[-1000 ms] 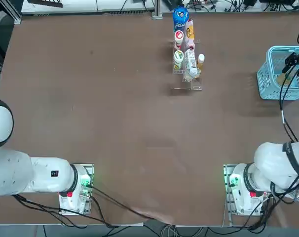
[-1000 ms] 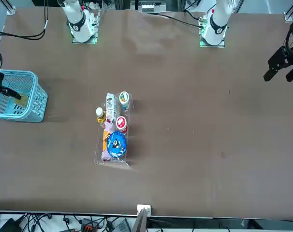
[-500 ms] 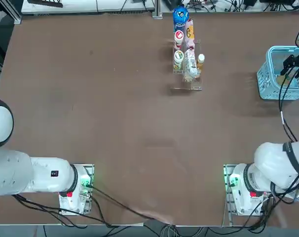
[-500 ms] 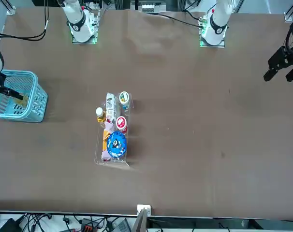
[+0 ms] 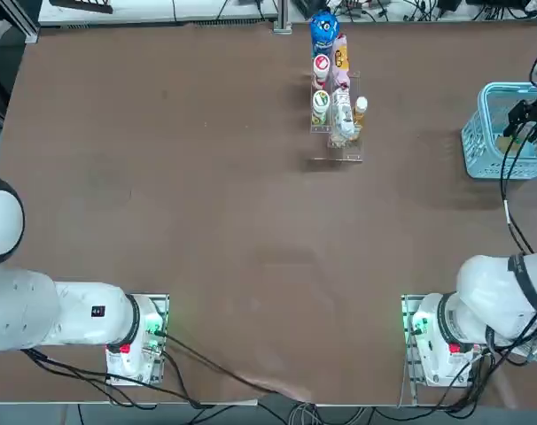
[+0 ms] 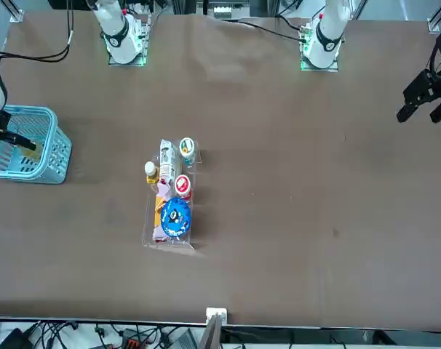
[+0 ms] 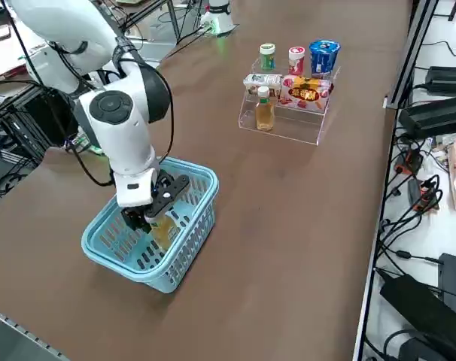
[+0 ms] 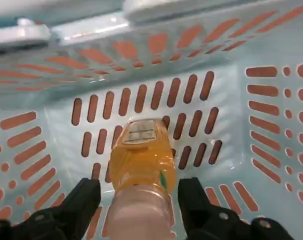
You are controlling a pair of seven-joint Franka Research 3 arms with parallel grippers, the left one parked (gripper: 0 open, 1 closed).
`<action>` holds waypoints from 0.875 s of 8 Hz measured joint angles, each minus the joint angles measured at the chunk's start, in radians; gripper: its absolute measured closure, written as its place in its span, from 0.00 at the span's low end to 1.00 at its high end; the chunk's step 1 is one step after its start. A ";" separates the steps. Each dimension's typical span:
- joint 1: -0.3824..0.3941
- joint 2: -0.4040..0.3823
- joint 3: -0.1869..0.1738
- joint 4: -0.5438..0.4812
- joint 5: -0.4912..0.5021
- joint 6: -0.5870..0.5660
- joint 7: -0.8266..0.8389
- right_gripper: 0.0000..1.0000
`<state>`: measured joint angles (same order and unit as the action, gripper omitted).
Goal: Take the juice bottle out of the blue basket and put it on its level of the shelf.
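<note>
The juice bottle [image 8: 141, 160], amber with a pale cap end, lies inside the blue basket [image 7: 192, 183] at the table's right edge. My right gripper [image 8: 139, 189] reaches down into the basket. Its black fingers [image 8: 84, 197] stand open on either side of the bottle's neck, close to it but with small gaps showing. In the right side view the gripper [image 7: 149, 218] sits high in the basket with the bottle [image 7: 163, 230] under it. The clear shelf [image 5: 338, 152] stands at the far middle of the table, well away from the basket [image 5: 483, 142].
The shelf [image 7: 288, 126] carries another small amber bottle [image 7: 265, 110], a blue-topped tub [image 7: 323, 55], a red-capped bottle [image 7: 296, 59], a green-capped bottle [image 7: 267, 54] and flat packets. My right arm's cables hang over the basket rim. Bare brown tabletop [image 5: 251, 221] lies between basket and shelf.
My right gripper has shifted slightly inside the basket and its fingers have drawn in a little toward the bottle. The bottle and shelf have not moved.
</note>
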<state>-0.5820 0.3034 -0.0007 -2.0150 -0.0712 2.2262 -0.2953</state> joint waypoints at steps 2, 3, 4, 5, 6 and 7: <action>-0.012 0.000 0.000 0.000 0.000 -0.011 -0.014 0.07; -0.017 0.000 0.000 0.000 0.000 -0.018 -0.019 0.07; -0.020 0.000 0.000 0.000 0.000 -0.021 -0.022 0.07; -0.022 0.000 0.000 0.000 0.000 -0.023 -0.023 0.07; -0.022 0.000 0.000 0.000 0.000 -0.024 -0.024 0.09; -0.022 0.000 0.000 0.000 0.000 -0.024 -0.024 0.11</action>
<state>-0.6037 0.3032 -0.0007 -2.0149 -0.0712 2.2023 -0.3191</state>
